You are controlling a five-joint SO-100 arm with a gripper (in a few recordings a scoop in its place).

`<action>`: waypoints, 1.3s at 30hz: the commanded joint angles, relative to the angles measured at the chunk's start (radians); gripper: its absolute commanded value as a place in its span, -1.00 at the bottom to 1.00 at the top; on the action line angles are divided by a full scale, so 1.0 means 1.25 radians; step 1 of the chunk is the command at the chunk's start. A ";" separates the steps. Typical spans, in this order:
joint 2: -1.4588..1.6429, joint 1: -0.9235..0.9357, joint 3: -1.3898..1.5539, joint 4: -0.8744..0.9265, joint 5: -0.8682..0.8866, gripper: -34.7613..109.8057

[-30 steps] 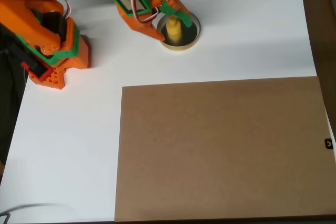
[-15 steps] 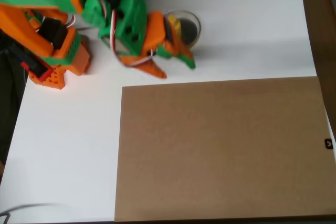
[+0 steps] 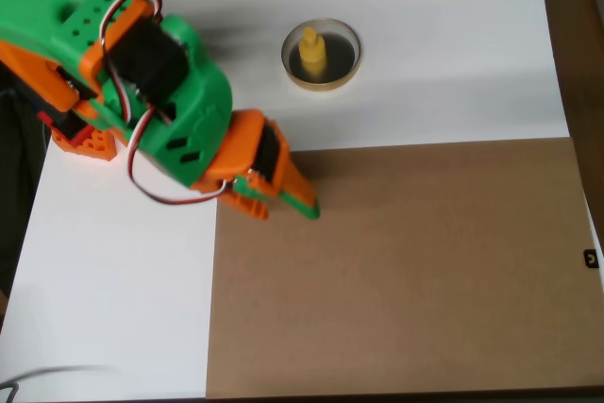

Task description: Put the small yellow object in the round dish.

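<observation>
The small yellow object [image 3: 311, 50] stands upright inside the round dish [image 3: 322, 83], on its dark floor, at the back middle of the overhead view. Nothing touches it. My gripper [image 3: 308, 203] hangs well in front and to the left of the dish, over the back left corner of the brown board. Its orange and green fingers stand part open with nothing between them. The green and orange arm reaches in from the upper left.
A large brown board [image 3: 396, 271] covers the front right of the white table [image 3: 113, 309]. The arm's orange base [image 3: 85, 139] stands at the left edge. A dark strip runs along the far right edge.
My gripper let go of the yellow object in the dish, then swung forward and left to the board's corner. Its fingers have stayed about as far open as before.
</observation>
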 commanded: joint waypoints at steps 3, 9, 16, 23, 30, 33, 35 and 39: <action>0.006 0.119 0.004 -0.053 0.027 -0.27; 0.006 0.244 0.001 -0.098 0.052 -0.27; 0.013 0.389 0.010 -0.147 0.080 -0.28; 0.038 0.512 0.043 -0.221 0.144 -0.28; 0.102 0.565 0.124 -0.287 0.221 -0.28; 0.112 0.578 0.140 -0.295 0.254 -0.29; 0.113 0.593 0.147 -0.304 0.275 -0.29; 0.112 0.620 0.160 -0.314 0.322 -0.31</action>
